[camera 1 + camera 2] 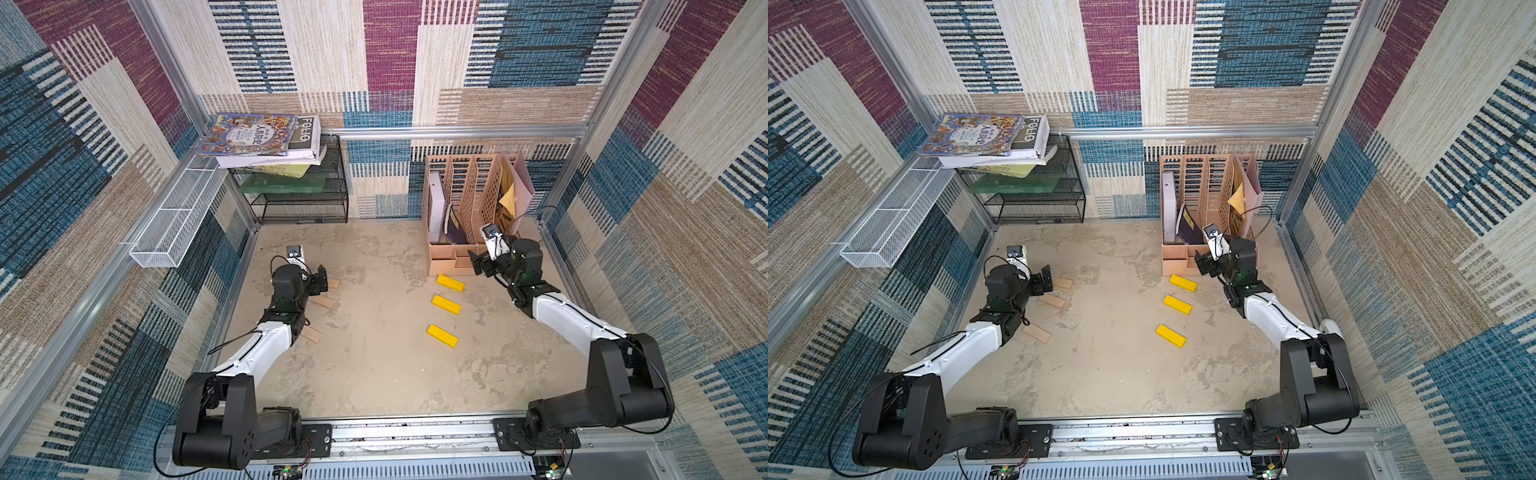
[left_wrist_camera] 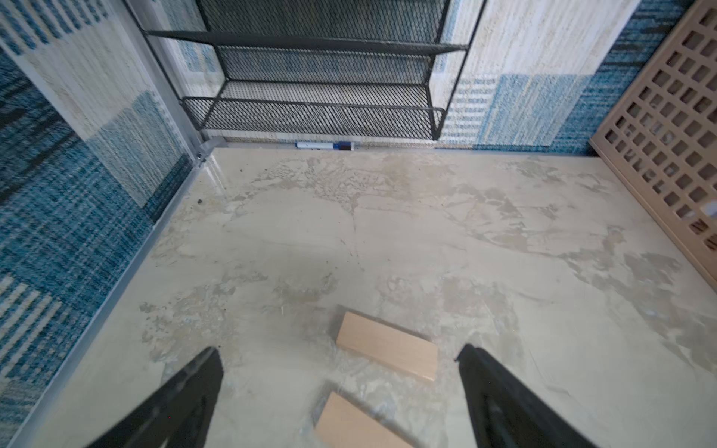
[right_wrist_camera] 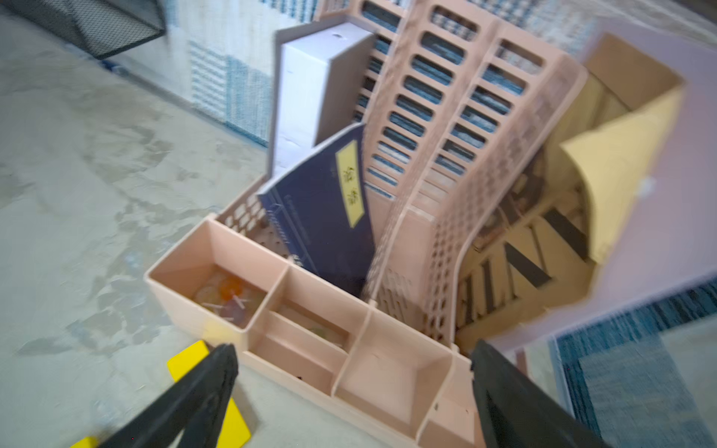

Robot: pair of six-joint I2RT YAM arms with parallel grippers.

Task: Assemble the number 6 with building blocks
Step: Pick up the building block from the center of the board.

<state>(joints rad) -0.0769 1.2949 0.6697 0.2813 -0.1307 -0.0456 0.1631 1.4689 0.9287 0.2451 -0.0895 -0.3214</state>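
Though emptily agape, left tool (image 2: pixel 338 348) by pale bars (image 2: pixel 388 347), right tool (image 3: pixel 352 345) near yellow bars (image 1: pixel 446 305)

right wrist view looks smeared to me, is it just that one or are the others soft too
Right wrist view: blurred all over; the peach-coloured plastic desk file organiser and a bright yellow flat bar have smeared edges. Left wrist view: sharper; a pale wooden flat bar shows crisp edges. Both top views: sharp and evenly lit, with only faint shadows on the mottled beige tabletop.
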